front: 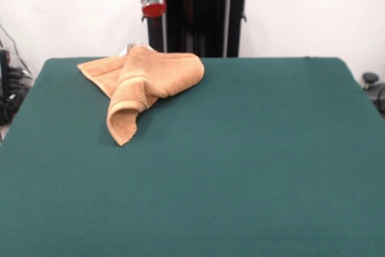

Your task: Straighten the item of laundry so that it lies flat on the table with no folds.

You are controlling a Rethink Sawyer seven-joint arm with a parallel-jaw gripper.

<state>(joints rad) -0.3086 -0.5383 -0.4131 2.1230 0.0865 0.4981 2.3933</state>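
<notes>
You cannot tell the gripper's [154,8] state; the towel [139,82] lies crumpled near the table's [252,167] far left corner, so pinch the folded flap's tip and draw it outward.

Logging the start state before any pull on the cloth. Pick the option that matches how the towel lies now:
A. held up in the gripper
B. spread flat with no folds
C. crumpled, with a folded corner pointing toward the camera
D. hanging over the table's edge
C: the towel lies bunched on the table near its far edge, one folded flap with the woven band running down toward the camera; nothing grips it.
</notes>
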